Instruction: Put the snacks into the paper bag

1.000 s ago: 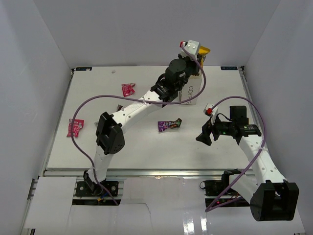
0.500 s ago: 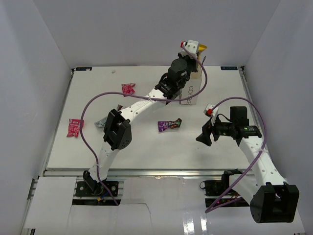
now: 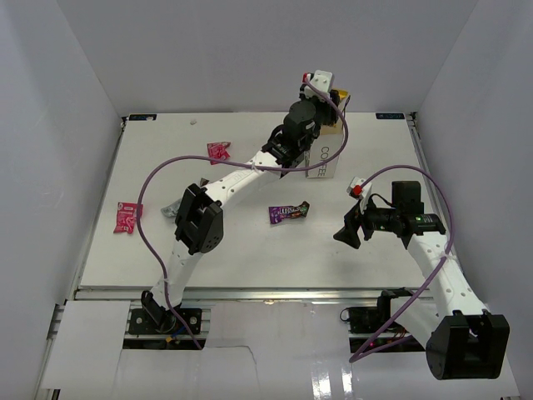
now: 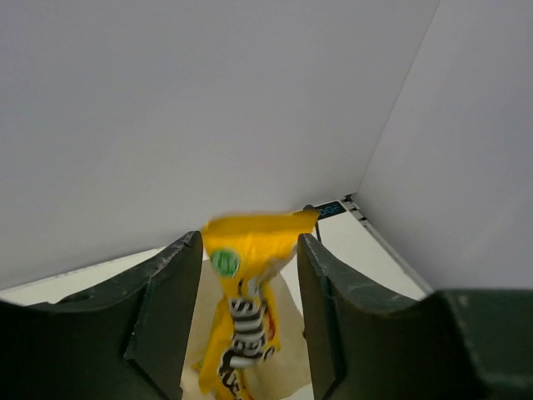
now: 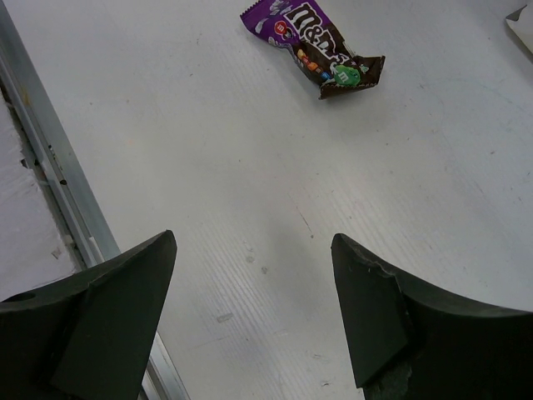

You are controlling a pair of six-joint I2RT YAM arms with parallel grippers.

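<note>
The white paper bag (image 3: 327, 158) marked "COFFEE" stands at the back of the table. My left gripper (image 3: 326, 90) hovers over its mouth, jaws apart. In the left wrist view a yellow snack (image 4: 250, 300) hangs blurred and loose between the fingers (image 4: 171, 300) of my left gripper (image 4: 250, 242), above the bag's beige inside (image 4: 291, 346). A purple-and-dark snack (image 3: 288, 212) lies mid-table, also seen in the right wrist view (image 5: 312, 46). Two pink-red snacks lie at the back left (image 3: 218, 152) and far left (image 3: 127, 217). My right gripper (image 3: 343, 233) is wide open and empty (image 5: 254, 283), right of the purple snack.
A small greyish item (image 3: 171, 208) lies half hidden beside the left arm's elbow. White walls enclose the table on three sides. A metal rail (image 5: 58, 208) runs along the table's near edge, close to my right gripper.
The left gripper has come down a little over the bag. The yellow snack, which stuck out past the fingers, is now mostly out of the top view. The right arm has not moved.
</note>
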